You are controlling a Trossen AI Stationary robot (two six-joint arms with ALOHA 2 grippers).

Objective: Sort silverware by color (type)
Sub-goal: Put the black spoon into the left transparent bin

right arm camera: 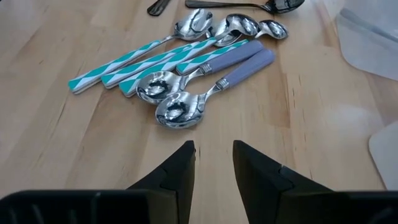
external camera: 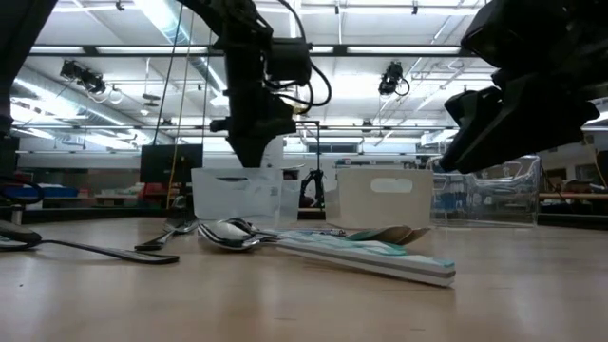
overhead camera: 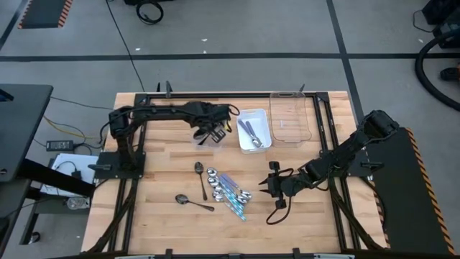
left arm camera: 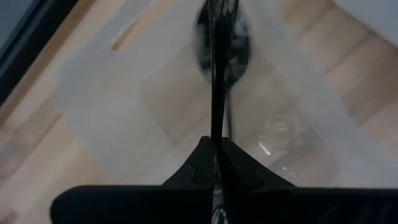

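**Left arm carries a spoon while the right lines up on the pile**

The left gripper (overhead camera: 210, 134), jaws pinched tight on a dark spoon (left arm camera: 219, 56), hangs beside the white tray (overhead camera: 264, 126) — likely bound for a tray. The right gripper (right arm camera: 213, 163), jaws parted and empty, faces the 6 coloured-handled spoons (right arm camera: 186, 68) mid-table. No writing is legible.
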